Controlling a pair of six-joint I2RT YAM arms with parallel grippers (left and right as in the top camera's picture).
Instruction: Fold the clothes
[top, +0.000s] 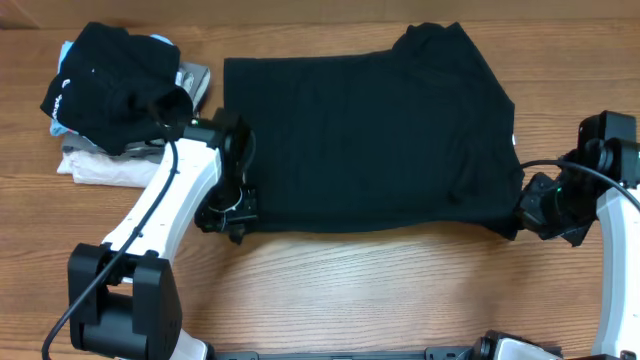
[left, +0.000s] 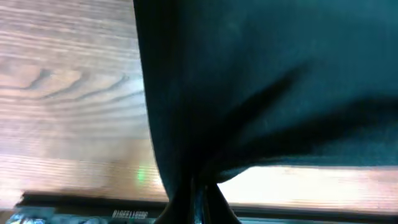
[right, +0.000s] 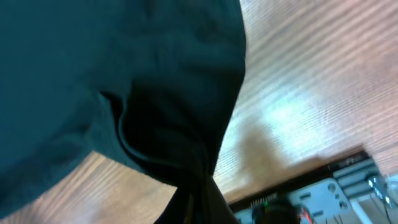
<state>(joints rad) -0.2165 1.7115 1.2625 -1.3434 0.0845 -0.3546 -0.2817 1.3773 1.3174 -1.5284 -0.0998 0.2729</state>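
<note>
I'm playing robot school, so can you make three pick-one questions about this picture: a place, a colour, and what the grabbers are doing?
1. Where is the clothes pile? A) on the robot's left B) on the robot's right C) on the floor
2. What colour is the spread shirt? A) red B) black C) yellow
3. What are the left gripper and right gripper doing? A) hanging open B) holding a cup C) pinching the shirt
Answers: 1A, it sits at the left end of the table; 2B, plain black; 3C, cloth bunches into each gripper in the wrist views.
</note>
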